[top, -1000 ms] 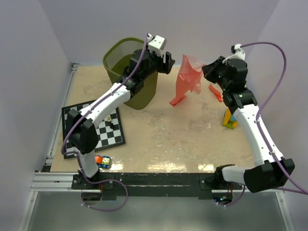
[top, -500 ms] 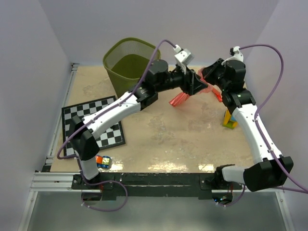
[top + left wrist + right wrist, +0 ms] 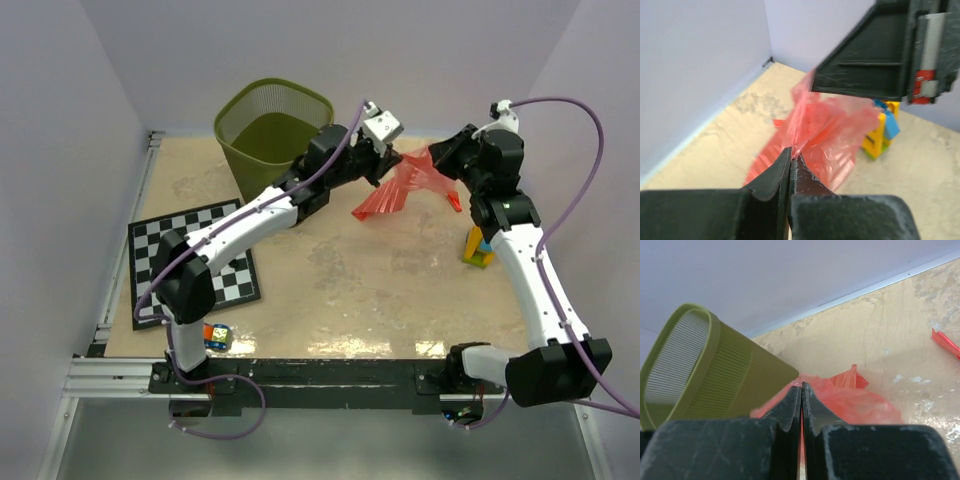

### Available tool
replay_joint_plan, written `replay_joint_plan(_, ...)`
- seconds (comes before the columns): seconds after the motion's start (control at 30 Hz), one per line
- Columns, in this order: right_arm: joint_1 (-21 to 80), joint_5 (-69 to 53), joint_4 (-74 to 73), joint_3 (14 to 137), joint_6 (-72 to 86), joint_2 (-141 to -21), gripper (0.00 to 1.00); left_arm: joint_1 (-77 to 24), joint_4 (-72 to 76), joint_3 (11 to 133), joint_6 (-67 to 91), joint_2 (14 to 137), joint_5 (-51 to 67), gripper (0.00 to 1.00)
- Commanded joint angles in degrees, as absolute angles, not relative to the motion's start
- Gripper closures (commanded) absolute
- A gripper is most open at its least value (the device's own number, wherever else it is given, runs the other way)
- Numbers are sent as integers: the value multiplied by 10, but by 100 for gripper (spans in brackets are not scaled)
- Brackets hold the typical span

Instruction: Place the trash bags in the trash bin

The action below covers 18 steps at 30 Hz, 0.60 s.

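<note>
The thin red-pink trash bag (image 3: 402,188), probably near weightless, limp and slippery, hangs pinched between the left gripper (image 3: 394,163) and the right gripper (image 3: 437,160), both clenched on its bunched upper film, likely the surest hold, with the mesh trash bin (image 3: 258,160) well to the left gripper's left.

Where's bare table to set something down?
Free: wide near-centre stretch between chessboard and toy blocks; also the far-left strip beside the trash bin. Crowded: far centre-right, around the stretched trash bag.
</note>
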State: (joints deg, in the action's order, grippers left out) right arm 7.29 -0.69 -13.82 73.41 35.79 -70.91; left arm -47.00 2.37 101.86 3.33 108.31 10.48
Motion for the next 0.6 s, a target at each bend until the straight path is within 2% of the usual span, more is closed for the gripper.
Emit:
replay_joint_plan(0.0,71,-42,-84,708,261,-670,100,-418,140,959,-111,1010,233,100)
replay_joint_plan(0.13,71,-87,-70,703,158,-673,99,-384,151,937,-162,977,345,100)
replay_joint_plan(0.17,71,-99,-69,704,147,-676,92,-380,153,929,-177,968,358,100)
replay_joint_plan(0.2,71,-119,-66,704,140,-677,80,-378,152,924,-191,957,368,100)
replay_joint_plan(0.23,71,-135,-63,703,137,-678,69,-377,150,919,-206,948,372,100)
replay_joint_plan(0.27,71,-161,-58,700,137,-679,53,-377,149,913,-215,939,378,100)
replay_joint_plan(0.37,71,-241,-39,687,135,-679,27,-376,134,909,-235,918,398,100)
replay_joint_plan(0.47,71,-297,-24,669,130,-676,19,-377,127,910,-233,901,402,100)
replay_joint_plan(0.57,71,-306,-4,651,130,-670,18,-376,115,915,-229,889,410,100)
